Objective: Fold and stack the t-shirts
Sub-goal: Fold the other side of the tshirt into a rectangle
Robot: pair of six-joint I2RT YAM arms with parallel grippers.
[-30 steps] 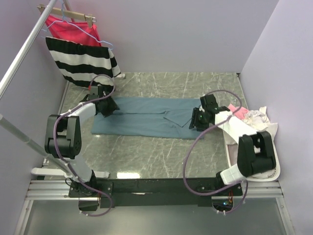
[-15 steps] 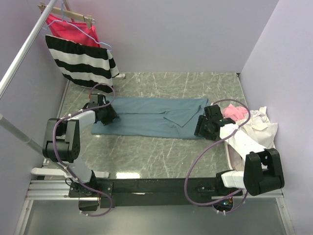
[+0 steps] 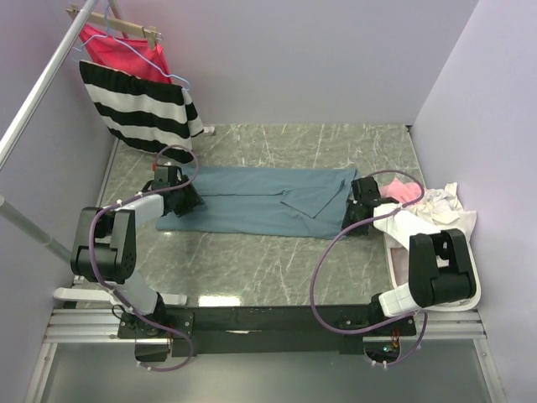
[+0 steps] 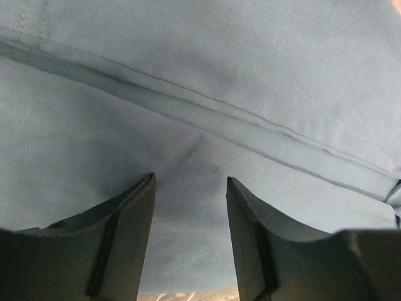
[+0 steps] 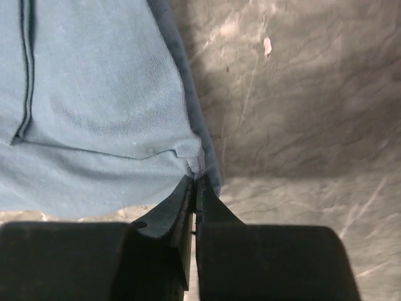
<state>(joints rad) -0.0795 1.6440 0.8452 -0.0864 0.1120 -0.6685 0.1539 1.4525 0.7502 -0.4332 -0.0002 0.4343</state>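
A dusty slate-blue t-shirt (image 3: 260, 201) lies flat and partly folded across the middle of the marble table. My left gripper (image 3: 181, 200) is low over its left end. In the left wrist view this gripper (image 4: 190, 183) is open, its two dark fingers (image 4: 128, 219) standing apart over blue cloth (image 4: 207, 75) with a seam across it. My right gripper (image 3: 356, 215) sits at the shirt's right edge. In the right wrist view it (image 5: 196, 179) is shut, pinching the hem corner of the t-shirt (image 5: 94, 106) at its tips.
A white basket (image 3: 472, 281) with pink and white clothes stands at the right edge. A black-and-white striped garment (image 3: 143, 109) and a red-pink one (image 3: 126, 52) hang from a hanger at the back left, beside a slanted metal rail (image 3: 38, 96).
The right gripper moved along the shirt's right end and went from open to shut on its hem. The left gripper slid a little nearer over the left end and stayed open.
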